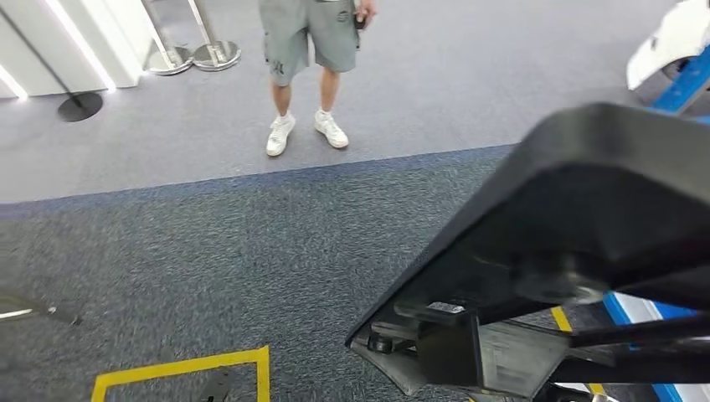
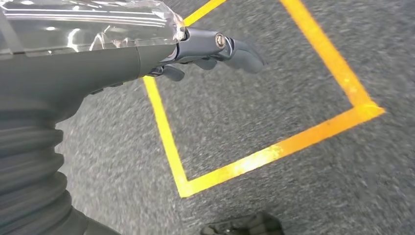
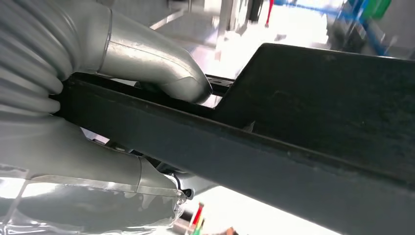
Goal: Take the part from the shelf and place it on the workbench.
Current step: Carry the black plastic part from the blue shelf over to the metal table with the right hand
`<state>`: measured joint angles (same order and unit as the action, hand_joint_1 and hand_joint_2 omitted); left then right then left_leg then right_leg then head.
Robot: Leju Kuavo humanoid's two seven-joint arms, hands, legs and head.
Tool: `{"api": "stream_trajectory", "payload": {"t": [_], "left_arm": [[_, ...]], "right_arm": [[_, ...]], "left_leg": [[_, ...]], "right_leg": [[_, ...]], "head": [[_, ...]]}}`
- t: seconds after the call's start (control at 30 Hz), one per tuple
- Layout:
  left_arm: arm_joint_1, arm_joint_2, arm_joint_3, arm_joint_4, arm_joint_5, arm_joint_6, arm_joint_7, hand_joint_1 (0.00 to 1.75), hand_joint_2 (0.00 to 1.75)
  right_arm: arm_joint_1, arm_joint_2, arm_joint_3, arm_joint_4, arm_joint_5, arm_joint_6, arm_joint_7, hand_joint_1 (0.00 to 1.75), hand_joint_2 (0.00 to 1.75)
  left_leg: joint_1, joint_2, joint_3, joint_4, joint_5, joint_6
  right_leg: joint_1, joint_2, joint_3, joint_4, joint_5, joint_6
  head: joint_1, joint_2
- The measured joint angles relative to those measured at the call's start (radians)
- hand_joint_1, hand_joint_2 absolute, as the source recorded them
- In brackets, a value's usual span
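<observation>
While the right robot hand (image 3: 142,73) grips the big black plastic part (image 1: 586,218) by its long flat bar, the part sticks far out past the hand, up in the air over the grey carpet floor (image 1: 251,251). In the right wrist view the thick grey thumb lies over the top of the bar and the rest of the hand sits under it, so the hold looks snug. But the wide heavy end is far from the hand, so I think it could tip down or twist in the hold if the robot turns fast.

The left robot hand (image 2: 215,49) holds nothing. Its dark fingers (image 2: 244,54) are held out and a little apart, above the yellow tape square (image 2: 274,152) on the floor. It gives the part no help, so all the weight hangs on one hand.

A person in grey shorts and white shoes (image 1: 306,130) stands on the lighter floor, well beyond the part. If the robot swings the part that way, the long end could bump them. No worktop is in sight yet, so I think the part has some way to go, and a long carry gives more time for a slip.
</observation>
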<state>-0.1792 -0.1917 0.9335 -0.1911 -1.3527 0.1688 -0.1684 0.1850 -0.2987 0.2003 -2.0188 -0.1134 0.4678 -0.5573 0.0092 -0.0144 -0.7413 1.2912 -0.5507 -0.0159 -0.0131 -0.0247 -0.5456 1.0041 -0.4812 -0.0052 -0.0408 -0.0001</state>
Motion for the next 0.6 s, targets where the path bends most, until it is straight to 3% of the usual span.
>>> {"api": "stream_trajectory", "payload": {"t": [0.03, 0.07, 0.1, 0.17, 0.23, 0.3, 0.33, 0.4, 0.43, 0.5, 0.53, 0.57, 0.6], "left_arm": [[0.003, 0.000, 0.000, 0.000, 0.003, 0.001, 0.000, 0.00, 1.75], [0.005, 0.000, 0.000, 0.000, 0.005, 0.002, 0.000, 0.00, 1.75], [0.007, 0.000, 0.000, 0.000, 0.007, 0.003, 0.000, 0.00, 1.75], [0.007, 0.000, 0.000, 0.000, 0.009, 0.005, 0.001, 0.00, 1.75], [0.010, 0.000, 0.000, 0.000, 0.008, 0.005, 0.005, 0.00, 1.75], [0.019, 0.000, 0.001, 0.000, 0.010, 0.008, 0.011, 0.00, 1.75], [0.025, -0.001, 0.001, 0.000, 0.013, 0.010, 0.013, 0.00, 1.75], [0.032, -0.003, 0.003, 0.000, 0.019, 0.015, 0.015, 0.00, 1.75], [0.033, -0.005, 0.004, 0.000, 0.022, 0.017, 0.016, 0.00, 1.75], [0.037, -0.007, 0.004, 0.000, 0.027, 0.019, 0.018, 0.00, 1.75], [0.040, -0.008, 0.005, 0.000, 0.029, 0.020, 0.020, 0.00, 1.75], [0.043, -0.008, 0.005, 0.000, 0.031, 0.021, 0.022, 0.00, 1.75], [0.045, -0.008, 0.006, 0.000, 0.031, 0.022, 0.024, 0.00, 1.75]], "right_arm": [[0.000, 0.001, 0.000, 0.000, 0.000, 0.001, 0.001, 1.75, 1.75], [-0.002, 0.002, 0.000, 0.000, 0.000, 0.002, 0.003, 1.75, 1.75], [-0.003, 0.003, 0.000, 0.000, -0.001, 0.002, 0.006, 1.75, 1.75], [-0.006, 0.009, 0.000, 0.000, -0.001, 0.004, 0.014, 1.75, 1.75], [-0.007, 0.014, 0.000, 0.000, 0.000, 0.004, 0.023, 1.75, 1.75], [-0.004, 0.018, 0.000, -0.001, 0.000, 0.003, 0.030, 1.75, 1.75], [-0.001, 0.020, 0.000, -0.001, 0.000, 0.003, 0.032, 1.75, 1.75], [0.010, 0.022, -0.004, -0.002, -0.002, 0.006, 0.031, 1.75, 1.75], [0.016, 0.022, -0.007, -0.001, -0.005, 0.010, 0.031, 1.75, 1.75], [0.024, 0.022, -0.015, 0.004, -0.016, 0.023, 0.027, 1.75, 1.75], [0.022, 0.022, -0.018, 0.009, -0.022, 0.031, 0.026, 1.75, 1.75], [0.018, 0.022, -0.020, 0.013, -0.027, 0.038, 0.025, 1.75, 1.75], [0.011, 0.022, -0.022, 0.017, -0.030, 0.044, 0.025, 1.75, 1.75]], "left_leg": [[0.002, 0.004, -0.006, 0.018, 0.000, -0.002], [0.003, 0.008, 0.008, -0.003, 0.018, -0.004], [0.003, 0.019, 0.040, -0.058, 0.047, -0.003], [-0.003, 0.066, 0.115, -0.195, 0.092, 0.006], [-0.012, 0.092, 0.148, -0.260, 0.099, 0.021], [-0.015, 0.071, 0.148, -0.266, 0.100, 0.036], [-0.014, 0.059, 0.149, -0.270, 0.102, 0.042], [-0.010, 0.035, 0.153, -0.277, 0.108, 0.054], [-0.010, 0.022, 0.152, -0.278, 0.109, 0.057], [-0.012, -0.006, 0.152, -0.277, 0.110, 0.060], [-0.013, -0.021, 0.152, -0.276, 0.110, 0.061], [-0.014, -0.035, 0.153, -0.274, 0.110, 0.061], [-0.015, -0.050, 0.153, -0.273, 0.109, 0.060]], "right_leg": [[0.001, -0.016, 0.000, 0.000, -0.001, 0.000], [0.001, -0.031, 0.001, 0.000, -0.003, 0.002], [0.001, -0.045, 0.003, 0.000, -0.005, 0.004], [0.004, -0.070, 0.009, 0.002, -0.011, 0.013], [0.009, -0.091, 0.014, 0.002, -0.016, 0.023], [0.009, -0.108, 0.019, 0.001, -0.020, 0.034], [0.006, -0.096, 0.020, 0.007, -0.027, 0.040], [0.000, -0.039, -0.005, 0.069, -0.070, 0.049], [-0.001, -0.007, -0.035, 0.132, -0.103, 0.050], [0.000, 0.017, -0.106, 0.266, -0.152, 0.049], [0.000, 0.020, -0.127, 0.297, -0.150, 0.048], [0.000, 0.022, -0.129, 0.288, -0.129, 0.045], [0.000, 0.028, -0.111, 0.238, -0.090, 0.042]], "head": [[0.000, 0.000], [0.000, 0.000], [0.000, 0.000], [0.000, 0.000], [0.000, 0.000], [0.000, 0.000], [0.001, 0.000], [0.001, 0.000], [0.001, 0.000], [0.001, 0.000], [0.001, 0.000], [0.001, 0.000], [0.001, 0.000]]}}
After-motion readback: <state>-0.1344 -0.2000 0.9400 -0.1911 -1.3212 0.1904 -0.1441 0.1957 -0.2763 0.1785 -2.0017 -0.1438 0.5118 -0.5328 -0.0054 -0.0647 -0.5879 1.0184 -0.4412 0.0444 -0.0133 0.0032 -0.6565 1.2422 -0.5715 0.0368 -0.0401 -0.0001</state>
